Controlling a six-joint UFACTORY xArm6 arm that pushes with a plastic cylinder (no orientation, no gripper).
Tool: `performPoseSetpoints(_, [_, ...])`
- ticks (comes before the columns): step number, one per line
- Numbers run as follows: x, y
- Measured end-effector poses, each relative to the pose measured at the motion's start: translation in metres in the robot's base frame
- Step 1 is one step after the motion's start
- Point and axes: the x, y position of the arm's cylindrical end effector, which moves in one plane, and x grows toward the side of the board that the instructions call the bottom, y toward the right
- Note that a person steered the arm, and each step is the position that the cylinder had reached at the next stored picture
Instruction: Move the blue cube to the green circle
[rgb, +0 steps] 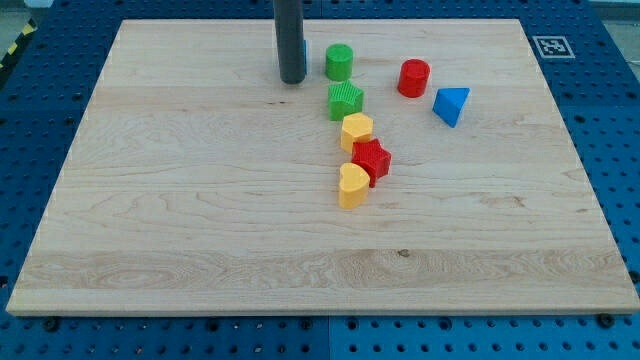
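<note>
My tip (292, 80) rests on the board near the view's top, left of centre. The blue cube (305, 52) is almost wholly hidden behind the rod; only a thin blue sliver shows at the rod's right edge. The green circle (339, 62), a short green cylinder, stands just right of the rod, a small gap from that blue sliver. Whether the rod touches the cube cannot be told.
A green star (345, 100) sits below the green circle. Below it, a yellow hexagon (357, 130), red star (371, 160) and yellow heart (353, 185) run down the view. A red cylinder (414, 77) and blue triangle (451, 105) lie to the right.
</note>
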Motion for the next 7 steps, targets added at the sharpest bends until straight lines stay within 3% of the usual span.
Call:
performPoseSetpoints(2, [-0.022, -0.024])
performPoseSetpoints(4, [-0.048, -0.098])
performPoseSetpoints(7, [-0.064, -0.04])
